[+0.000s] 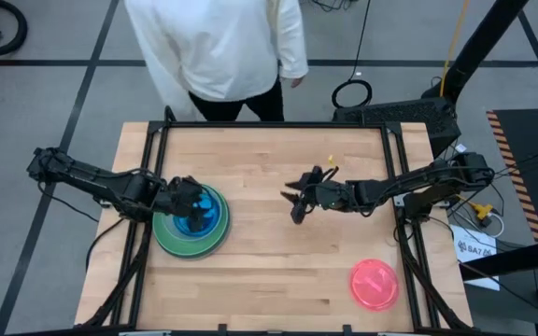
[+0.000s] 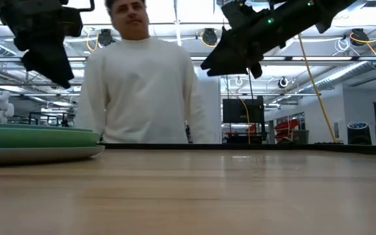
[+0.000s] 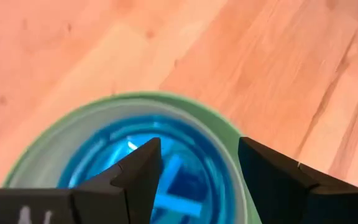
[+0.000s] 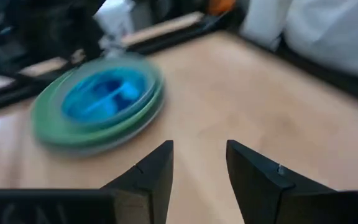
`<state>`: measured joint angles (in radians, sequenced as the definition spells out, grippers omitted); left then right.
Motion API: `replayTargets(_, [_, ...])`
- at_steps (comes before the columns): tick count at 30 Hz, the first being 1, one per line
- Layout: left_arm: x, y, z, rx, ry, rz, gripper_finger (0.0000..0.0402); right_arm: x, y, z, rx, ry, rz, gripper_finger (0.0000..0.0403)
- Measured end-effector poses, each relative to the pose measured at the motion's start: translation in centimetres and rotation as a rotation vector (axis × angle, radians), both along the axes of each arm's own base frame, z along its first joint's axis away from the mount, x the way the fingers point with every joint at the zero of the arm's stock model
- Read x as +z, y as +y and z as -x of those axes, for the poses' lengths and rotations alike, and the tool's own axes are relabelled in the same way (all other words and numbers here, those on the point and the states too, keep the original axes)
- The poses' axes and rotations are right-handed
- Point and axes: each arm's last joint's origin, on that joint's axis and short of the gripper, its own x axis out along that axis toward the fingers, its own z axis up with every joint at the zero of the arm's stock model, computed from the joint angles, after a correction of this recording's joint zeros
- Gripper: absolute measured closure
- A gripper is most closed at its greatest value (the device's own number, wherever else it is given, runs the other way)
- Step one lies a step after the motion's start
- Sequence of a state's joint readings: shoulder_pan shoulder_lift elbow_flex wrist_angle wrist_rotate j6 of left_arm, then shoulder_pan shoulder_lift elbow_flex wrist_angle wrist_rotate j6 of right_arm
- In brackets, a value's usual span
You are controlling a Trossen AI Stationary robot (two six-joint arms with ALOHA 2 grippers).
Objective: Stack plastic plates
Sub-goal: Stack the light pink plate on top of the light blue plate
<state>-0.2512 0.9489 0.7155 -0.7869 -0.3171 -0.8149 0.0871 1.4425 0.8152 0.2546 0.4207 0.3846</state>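
While most of the plates already sit in one stack (image 1: pixel 191 224) toward the table's (image 1: pixel 269 168) left side, the job is not finished. That stack shows a grey plate (image 1: pixel 215 246) at the bottom, a large green one (image 1: pixel 168 235) on it, then blue (image 1: pixel 201 220) and translucent cyan layers at the top — the exact count cannot be made out. One pink plate (image 1: pixel 374 284) lies by itself at the near right, well apart from the stack; whether it is a single plate or two nested I cannot tell.

Left gripper (image 3: pixel 199 163) hovers directly over the stack's blue centre, fingers apart and holding nothing, which I judge to be a release just made or a check on seating. Right gripper (image 1: pixel 299 207) hangs above bare wood near the table's middle, its fingers likewise spread and empty — well short of the pink plate.

A person in a white top (image 1: pixel 215 42) stands at the far edge.

Remaining, in my judgement: fetch the pink plate and set it on top.
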Motion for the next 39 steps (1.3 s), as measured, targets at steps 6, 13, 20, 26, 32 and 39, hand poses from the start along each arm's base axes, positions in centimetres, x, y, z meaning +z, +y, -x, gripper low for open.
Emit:
replayTargets(6, [0.3, 0.2, -0.3, -0.035, -0.037, -0.152, 0.0181, 0.3, 1.3, 0.1, 0.113, 0.159, -0.268, 0.0259])
replayTargets(13, [0.6, 0.5, -0.5, -0.040, -0.052, -0.282, 0.0181, 1.0, 4.8, 1.2, 0.226, 0.392, -0.625, 0.0259])
replayTargets(20, [0.7, 0.4, -0.7, -0.070, -0.062, -0.319, 0.0181, 0.9, 8.4, 3.3, 0.061, 0.602, -0.934, 0.0259])
replayTargets(26, [0.7, 0.5, -0.7, -0.085, -0.056, -0.335, 0.0181, -0.7, 10.7, 5.3, -0.235, 0.780, -1.052, 0.0259])
replayTargets(32, [0.7, 0.5, -0.7, -0.102, -0.049, -0.349, 0.0182, -2.8, 13.1, 6.1, -0.376, 1.025, -1.184, 0.0259])
replayTargets(39, [0.7, 0.5, -0.7, -0.105, -0.046, -0.352, 0.0181, -4.7, 15.0, 6.7, -0.457, 1.056, -1.108, 0.0259])
